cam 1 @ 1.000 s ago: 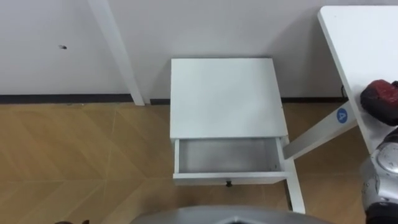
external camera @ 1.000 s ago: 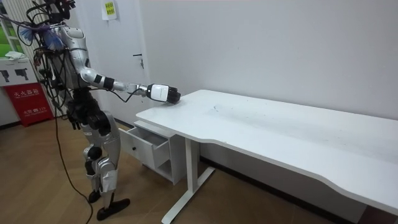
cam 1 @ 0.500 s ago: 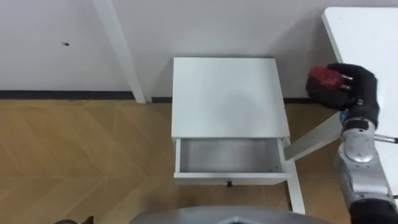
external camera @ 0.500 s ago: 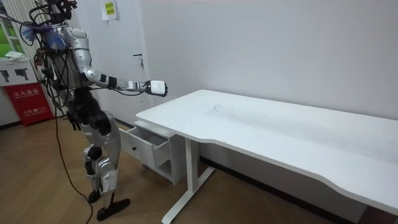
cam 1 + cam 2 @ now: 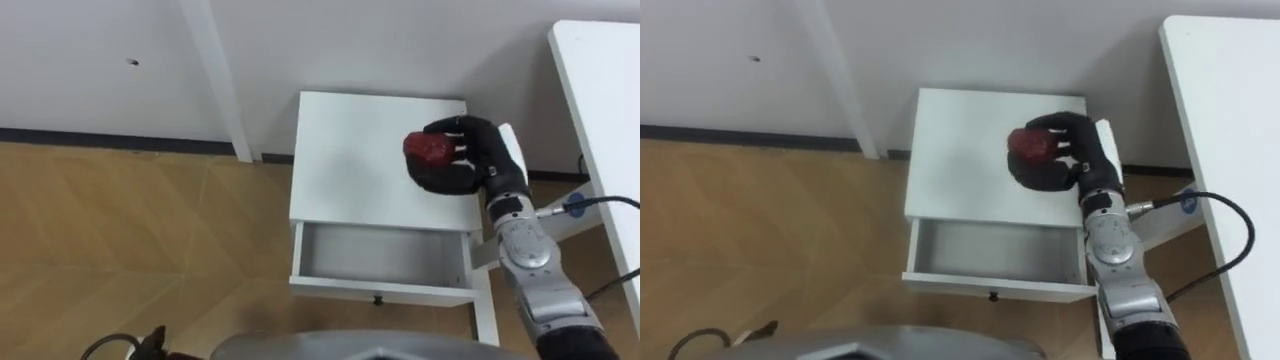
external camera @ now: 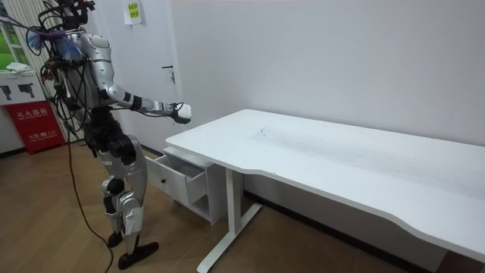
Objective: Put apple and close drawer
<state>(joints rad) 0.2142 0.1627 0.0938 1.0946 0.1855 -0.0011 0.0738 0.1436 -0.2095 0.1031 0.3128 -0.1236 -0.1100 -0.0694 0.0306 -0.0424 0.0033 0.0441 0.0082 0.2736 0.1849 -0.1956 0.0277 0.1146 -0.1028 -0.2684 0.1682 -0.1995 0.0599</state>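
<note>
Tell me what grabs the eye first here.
The red apple stands out, gripped in the robot's black right hand and held in the air over the top of a small white cabinet. Below it, the cabinet's drawer is pulled open and looks empty. A white table runs along the right edge.

A white desk [image 6: 341, 159] stands along the pale wall [image 6: 341, 53] on a herringbone wood floor [image 5: 120, 230].

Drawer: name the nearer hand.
Right. The right hand, gripping the apple, is above the cabinet just behind the open drawer; the left hand hangs low, well off to its left.
</note>
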